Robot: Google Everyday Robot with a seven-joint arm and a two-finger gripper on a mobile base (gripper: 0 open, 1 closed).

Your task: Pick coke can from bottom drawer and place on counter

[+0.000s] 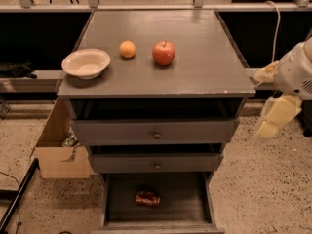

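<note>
The coke can (147,198) is lying on its side in the bottom drawer (161,226), which is pulled wide open. It sits roughly mid-floor in there, a bit left of centre, not touching any of the drawer walls. Nothing else is in that drawer as far as I can see.

The pincer (275,116) is way off at the right edge of the view, hanging beside the cabinet a little higher than its top, well apart from the can and clear of the cabinet itself. It's pale yellowish under a white arm casing and points down and to the left. Honestly I can't tell how far open it is from this angle. It's definitely not on the can, though, since that's down in the drawer.

Up on the surface (204,72) there's a cream bowl (86,63) near the front-left corner, then a small orange (127,48) and a red apple (164,53) side by side just right of it, none of them touching. The right half of the top is bare grey wood.

The middle drawer (195,163) and the top one each have a small round knob. An open cardboard box (58,155) sits on the speckled floor (263,189) against the cabinet's left side.
</note>
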